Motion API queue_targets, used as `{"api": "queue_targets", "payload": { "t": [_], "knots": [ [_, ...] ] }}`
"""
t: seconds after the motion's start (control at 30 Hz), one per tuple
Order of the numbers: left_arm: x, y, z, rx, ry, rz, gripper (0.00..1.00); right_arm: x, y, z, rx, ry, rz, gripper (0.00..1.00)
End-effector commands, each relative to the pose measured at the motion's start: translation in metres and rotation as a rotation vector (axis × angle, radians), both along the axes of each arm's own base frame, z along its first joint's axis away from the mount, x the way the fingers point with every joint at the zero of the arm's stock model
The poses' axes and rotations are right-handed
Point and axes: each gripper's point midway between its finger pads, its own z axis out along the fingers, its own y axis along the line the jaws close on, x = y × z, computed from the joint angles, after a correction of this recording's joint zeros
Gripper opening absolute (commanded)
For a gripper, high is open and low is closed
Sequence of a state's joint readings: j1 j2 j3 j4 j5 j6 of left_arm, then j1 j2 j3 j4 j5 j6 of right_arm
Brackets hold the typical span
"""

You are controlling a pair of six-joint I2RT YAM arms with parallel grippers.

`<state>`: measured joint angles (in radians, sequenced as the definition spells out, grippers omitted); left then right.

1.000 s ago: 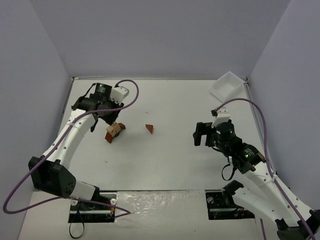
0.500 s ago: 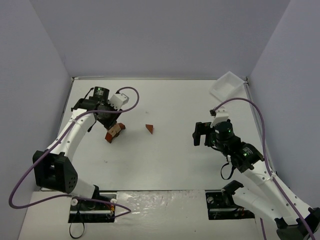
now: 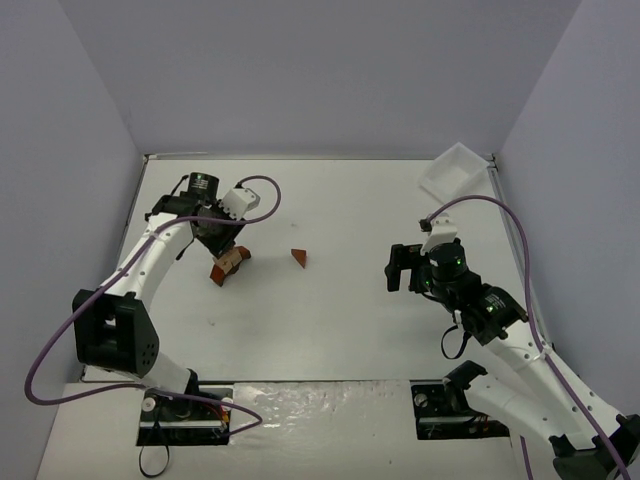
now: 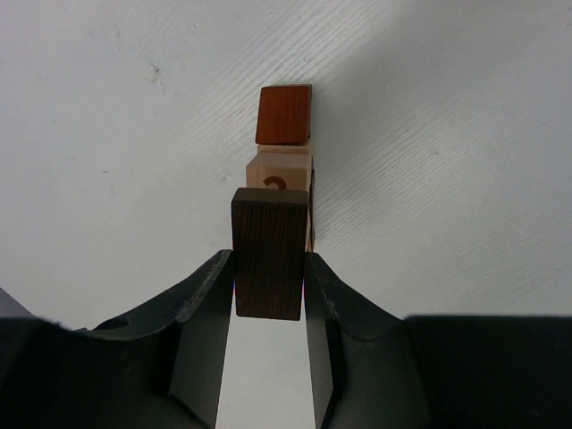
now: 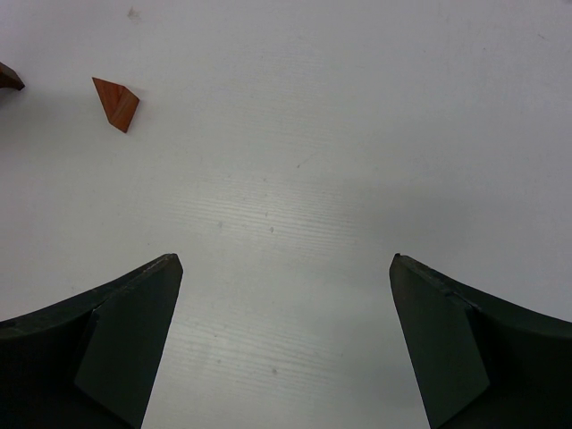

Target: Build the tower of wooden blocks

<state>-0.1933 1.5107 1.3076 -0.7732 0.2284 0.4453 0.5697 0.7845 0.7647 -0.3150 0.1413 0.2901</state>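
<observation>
Tower [image 4: 279, 170], a small cluster of tan and red-brown pieces, stands on the white tabletop [image 3: 330, 320]. The left jaws are clamped on a dark brown block [image 4: 268, 264] right at the tower, against or just over the pale cube [image 4: 278, 177] with a printed digit; contact cannot be told. Right jaws stand wide apart, holding nothing, well to the right of the tower, and a loose red-brown wedge [image 3: 299, 257] lies between them and the tower, nearer the tower.
</observation>
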Motion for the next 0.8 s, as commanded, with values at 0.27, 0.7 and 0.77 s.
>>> {"api": "queue_targets", "payload": {
  "t": [0.27, 0.7, 0.77],
  "knots": [
    [0.0083, -0.0009, 0.0005, -0.01, -0.023, -0.018, 0.0, 0.0127, 0.0047, 0.0148, 0.03, -0.057, -0.011, 1.0],
    [0.01, 0.0003, -0.0037, -0.006, -0.019, -0.003, 0.06, 0.0123, 0.0052, 0.0142, 0.033, -0.056, -0.009, 1.0],
    [0.0106, 0.0005, -0.0038, -0.009, -0.02, 0.003, 0.06, 0.0122, 0.0056, 0.0142, 0.035, -0.055, -0.008, 1.0]
  ]
}}
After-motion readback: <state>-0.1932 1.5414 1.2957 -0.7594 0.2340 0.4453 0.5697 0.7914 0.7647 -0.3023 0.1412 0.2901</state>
